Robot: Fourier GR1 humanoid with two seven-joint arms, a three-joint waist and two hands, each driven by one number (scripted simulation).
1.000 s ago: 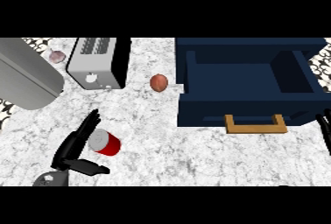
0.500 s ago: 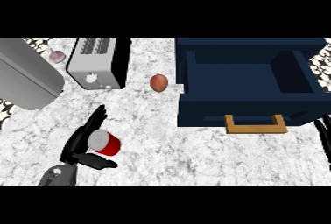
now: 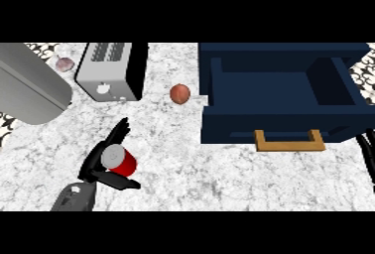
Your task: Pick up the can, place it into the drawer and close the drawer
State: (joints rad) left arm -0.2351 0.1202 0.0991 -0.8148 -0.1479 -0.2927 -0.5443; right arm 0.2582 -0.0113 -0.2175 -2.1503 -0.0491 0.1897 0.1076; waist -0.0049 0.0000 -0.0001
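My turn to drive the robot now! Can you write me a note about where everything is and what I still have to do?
Left hand: around the red can on the counter, thumb and fingers on either side of it.
Right hand: only a sliver at the right edge; can't tell its fingers.
Drawer: open, nothing seen inside.
Done: hand at the can.
Left: lift it, put it in the drawer, close the drawer.

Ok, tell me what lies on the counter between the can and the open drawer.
In the head view, nothing: bare marble counter runs from the can, inside the left hand, to the drawer. The brown egg-shaped thing sits farther back.
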